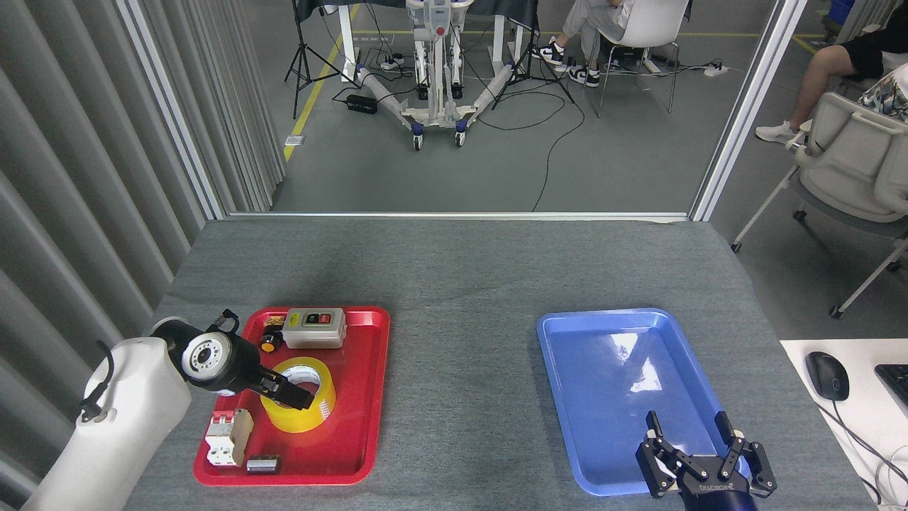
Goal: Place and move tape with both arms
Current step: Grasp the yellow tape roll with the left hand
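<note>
Tape (306,399), a wide yellow translucent roll with a white printed core, lies flat in the red tray (369,397), directly under and just right of the left gripper (287,392). That claw points down and to the right over the roll's near-left rim, one dark finger reaching into the core hole; its fingers are spread wide, but I cannot tell whether it touches the roll yet. A switch box (314,327) sits just beyond the claw, a small breaker (228,438) just behind it toward the robot. The right gripper (699,454) hangs with fingers spread wide and empty over the near edge of the blue tray (567,341), well apart from the roll.

Judging by looks, the roll should be light and stiff, its ring wall firm enough to pinch without crushing. The outer face is likely slick. The best hold seems to be across the wall, one finger inside the core and one outside, away from the patterned end tab
</note>
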{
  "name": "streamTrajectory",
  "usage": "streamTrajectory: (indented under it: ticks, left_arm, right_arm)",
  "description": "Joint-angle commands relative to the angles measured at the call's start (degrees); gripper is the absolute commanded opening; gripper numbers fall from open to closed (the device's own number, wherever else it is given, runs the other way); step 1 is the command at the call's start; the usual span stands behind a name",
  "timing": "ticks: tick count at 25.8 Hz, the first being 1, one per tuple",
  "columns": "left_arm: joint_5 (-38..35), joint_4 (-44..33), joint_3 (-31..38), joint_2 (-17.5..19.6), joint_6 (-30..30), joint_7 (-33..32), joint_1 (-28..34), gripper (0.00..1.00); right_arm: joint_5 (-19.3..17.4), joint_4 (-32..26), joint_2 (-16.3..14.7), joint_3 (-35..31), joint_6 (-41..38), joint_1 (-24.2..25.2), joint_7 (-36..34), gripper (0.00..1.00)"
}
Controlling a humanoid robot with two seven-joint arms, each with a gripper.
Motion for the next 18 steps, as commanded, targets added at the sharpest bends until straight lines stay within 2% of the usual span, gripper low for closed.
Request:
streamTrajectory:
  ticks: [1, 4, 6, 10, 18]
  left_arm:
    - [0.60, 0.92, 0.26, -1.24, 5.72, -4.33, -0.96, 1.00]
    - [3.76, 0.74, 2.19, -3.79, 15.39, -5.91, -0.87, 1.00]
    - [4.64, 0.48, 2.54, -4.14, 19.96, -5.82, -0.87, 1.00]
    - [3.50, 1.00, 2.54, -4.31, 21.02, -4.33, -0.96, 1.00]
    - [-4.06, 3.46, 2.54, -3.88, 21.55, 4.63, -1.22, 0.99]
  right_arm:
    - [0.06, 0.00, 0.14, 0.09, 0.00, 0.00, 0.09, 1.00]
    - [0.06, 0.00, 0.23, 0.26, 0.00, 0.00, 0.09, 1.00]
    - [0.15, 0.00, 0.75, 0.26, 0.09, 0.00, 0.09, 1.00]
    - [0.85, 0.00, 1.19, 0.26, 0.09, 0.00, 0.09, 1.00]
    - [2.25, 0.00, 2.60, 0.26, 0.09, -0.08, 0.09, 1.00]
